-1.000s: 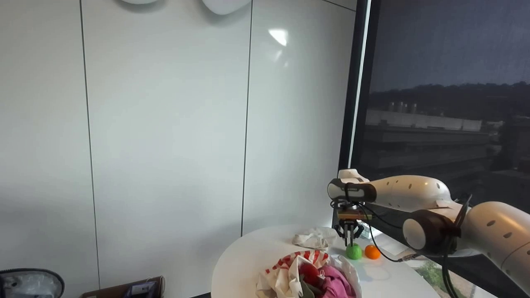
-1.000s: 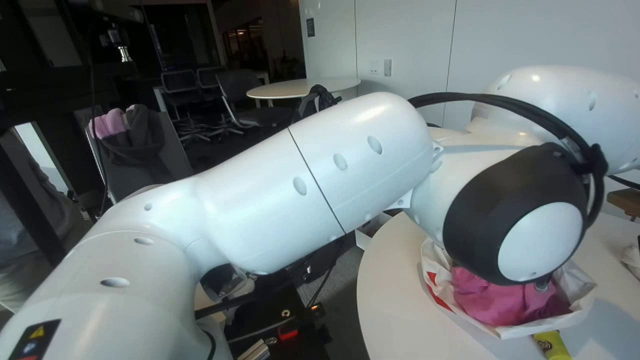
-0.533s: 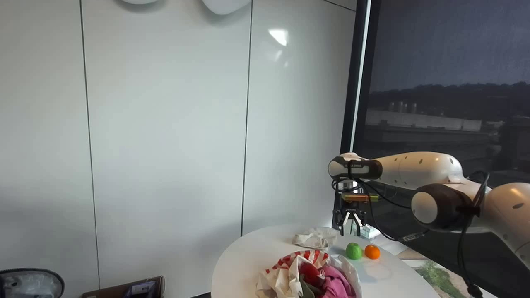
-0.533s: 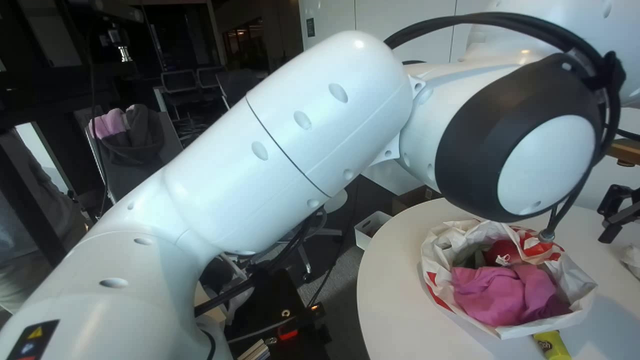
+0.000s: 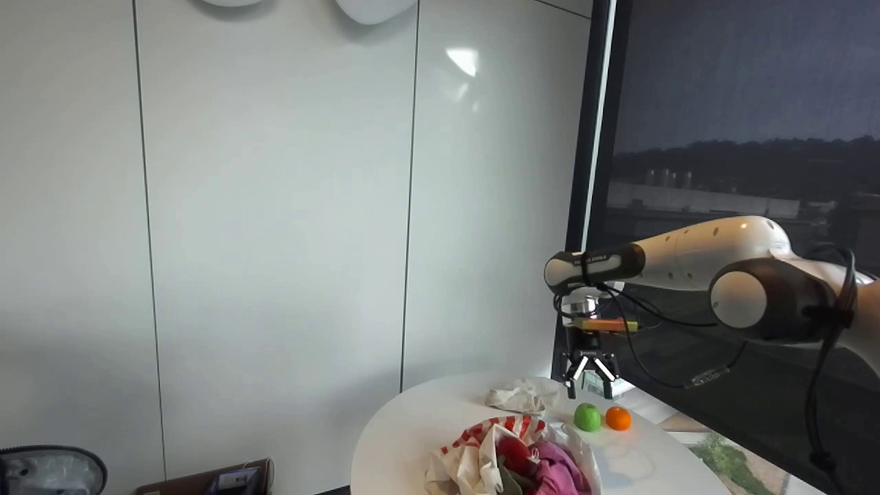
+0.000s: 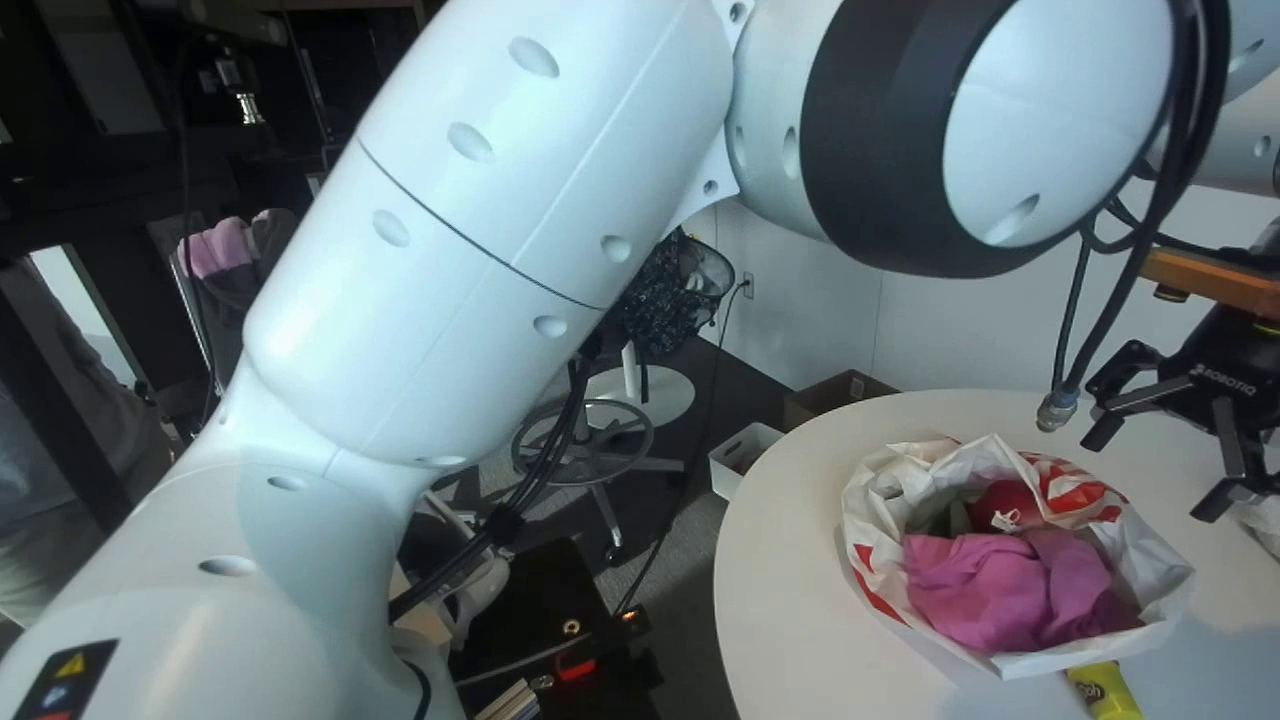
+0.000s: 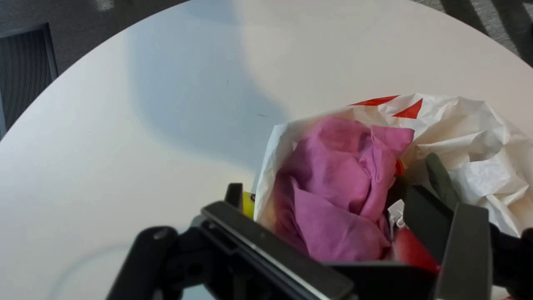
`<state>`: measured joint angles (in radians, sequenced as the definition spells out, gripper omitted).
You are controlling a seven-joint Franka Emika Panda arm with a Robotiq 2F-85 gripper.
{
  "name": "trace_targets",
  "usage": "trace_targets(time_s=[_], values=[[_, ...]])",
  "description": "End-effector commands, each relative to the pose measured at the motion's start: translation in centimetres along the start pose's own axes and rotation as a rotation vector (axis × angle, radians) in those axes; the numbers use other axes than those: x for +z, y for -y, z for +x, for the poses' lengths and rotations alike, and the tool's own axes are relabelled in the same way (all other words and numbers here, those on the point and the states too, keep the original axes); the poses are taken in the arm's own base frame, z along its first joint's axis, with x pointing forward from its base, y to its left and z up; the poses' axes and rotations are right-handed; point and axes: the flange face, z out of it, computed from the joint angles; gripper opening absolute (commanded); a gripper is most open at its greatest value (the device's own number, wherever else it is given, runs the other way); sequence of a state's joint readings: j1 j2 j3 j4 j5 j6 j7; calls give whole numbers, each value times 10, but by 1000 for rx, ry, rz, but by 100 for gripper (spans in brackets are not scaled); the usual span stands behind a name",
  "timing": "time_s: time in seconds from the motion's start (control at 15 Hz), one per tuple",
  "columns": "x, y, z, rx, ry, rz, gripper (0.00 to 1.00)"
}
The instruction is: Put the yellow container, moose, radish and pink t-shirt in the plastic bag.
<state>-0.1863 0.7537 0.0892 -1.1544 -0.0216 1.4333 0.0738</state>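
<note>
The crinkled white plastic bag with red markings (image 6: 1150,575) sits with its mouth wide, facing up! Inside the bag, the pink cloth t-shirt (image 6: 1000,592) lies bunched in loose folds. Also in the bag, a rounded red object (image 6: 998,500) and a dark green piece (image 6: 942,517) peek out, both too buried to call by name. And the yellow cylindrical container (image 6: 1114,692) is outside, just beside the bag, partly hidden by its rim.

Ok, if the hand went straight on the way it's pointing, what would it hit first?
Probably the shirt in the bag: in the wrist view it shows between the open fingers. Depth is unclear: in an exterior view, the green fruit lines up below the hand.
</note>
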Motion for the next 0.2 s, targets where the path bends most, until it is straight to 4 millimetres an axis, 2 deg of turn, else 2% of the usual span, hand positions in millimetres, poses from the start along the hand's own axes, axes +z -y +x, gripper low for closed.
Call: trace_targets(time_s=[0.0,0.13], values=[[15,-4,-30,-22,-1,45,100],[29,-7,-36,-25,-17,78,100]])
